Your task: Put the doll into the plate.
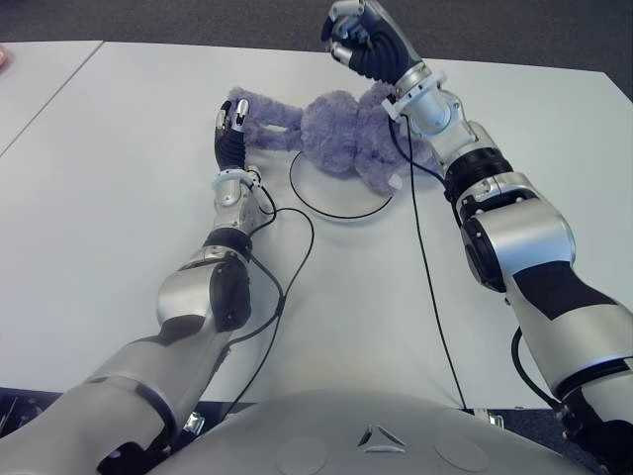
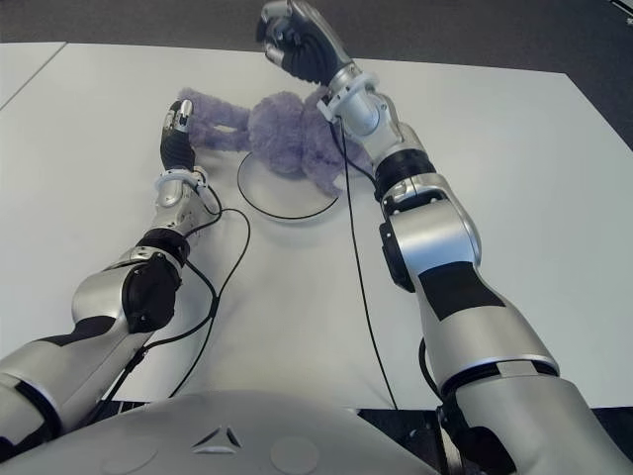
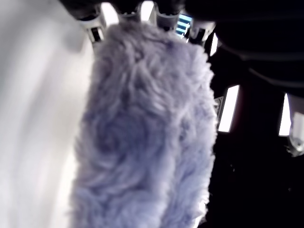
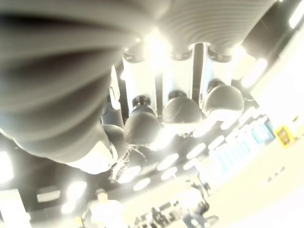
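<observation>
Doll (image 1: 341, 134) lies partly over plate (image 1: 326, 206), L hand (image 1: 230, 127) clamped on one limb, R hand (image 1: 361, 38) raised, curled, empty; soft, light, floppy plush, so grip torso, not limbs.

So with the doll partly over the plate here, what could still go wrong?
1. The left robot hand is shut on one limb of the purple doll, which trails off the plate leftward; letting go now would likely leave it hanging off.
2. The doll's body covers only the plate's far part, so it may slump off.
3. The right robot hand, curled and holding nothing, hangs above the doll; its arm cable could snag it.
</observation>
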`<action>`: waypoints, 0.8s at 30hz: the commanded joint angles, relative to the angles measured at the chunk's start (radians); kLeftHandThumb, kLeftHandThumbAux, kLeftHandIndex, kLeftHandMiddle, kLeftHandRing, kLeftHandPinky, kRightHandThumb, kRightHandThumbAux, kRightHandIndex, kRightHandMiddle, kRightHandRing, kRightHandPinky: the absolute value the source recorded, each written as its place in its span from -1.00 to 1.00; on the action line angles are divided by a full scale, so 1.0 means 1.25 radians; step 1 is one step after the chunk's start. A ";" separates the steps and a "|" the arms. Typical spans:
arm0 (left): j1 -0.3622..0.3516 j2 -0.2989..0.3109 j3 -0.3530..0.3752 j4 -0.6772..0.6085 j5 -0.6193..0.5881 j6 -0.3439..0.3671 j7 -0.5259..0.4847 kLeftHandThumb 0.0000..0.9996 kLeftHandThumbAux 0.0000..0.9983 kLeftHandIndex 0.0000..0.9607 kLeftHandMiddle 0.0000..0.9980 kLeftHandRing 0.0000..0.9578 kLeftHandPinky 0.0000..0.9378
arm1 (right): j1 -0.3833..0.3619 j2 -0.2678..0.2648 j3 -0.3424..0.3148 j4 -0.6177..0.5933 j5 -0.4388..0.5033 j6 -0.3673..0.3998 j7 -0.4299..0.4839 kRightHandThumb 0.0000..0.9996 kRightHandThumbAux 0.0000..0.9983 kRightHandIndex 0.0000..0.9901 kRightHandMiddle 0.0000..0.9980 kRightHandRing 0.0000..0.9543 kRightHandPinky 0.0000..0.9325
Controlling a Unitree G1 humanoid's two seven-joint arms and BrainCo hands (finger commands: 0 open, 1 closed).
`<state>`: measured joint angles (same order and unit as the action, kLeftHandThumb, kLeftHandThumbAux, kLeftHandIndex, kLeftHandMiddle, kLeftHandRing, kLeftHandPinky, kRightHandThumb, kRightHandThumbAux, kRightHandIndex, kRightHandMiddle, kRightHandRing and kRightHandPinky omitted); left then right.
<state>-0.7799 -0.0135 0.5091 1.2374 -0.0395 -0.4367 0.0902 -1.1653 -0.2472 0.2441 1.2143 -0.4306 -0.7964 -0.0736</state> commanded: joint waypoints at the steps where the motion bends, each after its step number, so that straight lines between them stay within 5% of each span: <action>1: 0.130 -0.034 0.033 0.105 -0.034 0.124 0.025 -1.00 -0.08 -1.00 -0.88 -0.88 -0.84 | 0.029 -0.001 0.005 -0.009 0.007 -0.018 0.032 0.41 0.44 -0.11 0.72 0.79 0.84; 24: 0.132 -0.035 0.049 0.105 -0.035 0.117 0.034 -1.00 -0.08 -1.00 -0.87 -0.87 -0.82 | 0.099 -0.015 0.012 -0.028 0.003 -0.053 0.065 0.40 0.44 -0.11 0.76 0.83 0.87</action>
<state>-0.7843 -0.0185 0.5337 1.2374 -0.0415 -0.4368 0.0902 -1.0798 -0.2581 0.2495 1.1714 -0.4197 -0.8604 0.0068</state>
